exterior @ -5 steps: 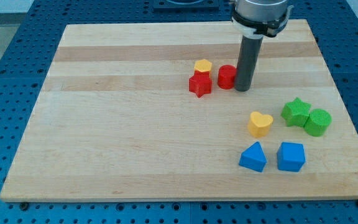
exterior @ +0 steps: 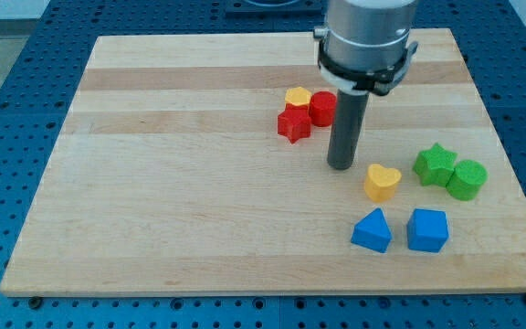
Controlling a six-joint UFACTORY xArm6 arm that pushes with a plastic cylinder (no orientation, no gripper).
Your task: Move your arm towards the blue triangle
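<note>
The blue triangle [exterior: 373,230] lies near the view's bottom right on the wooden board [exterior: 172,201]. My tip [exterior: 341,165] rests on the board above and slightly left of it, about a block's width left of the yellow heart [exterior: 382,182]. The rod rises to the arm's grey body at the view's top. The tip touches no block.
A blue cube [exterior: 427,229] sits right of the triangle. A green star [exterior: 435,164] and green cylinder [exterior: 468,179] lie at the right. A red star [exterior: 293,123], red cylinder [exterior: 321,109] and small yellow block [exterior: 297,96] cluster above and left of the tip.
My tip has moved down and slightly left, away from the red cylinder toward the yellow heart and blue triangle. The red cylinder now sits a little further left and up, against the yellow block.
</note>
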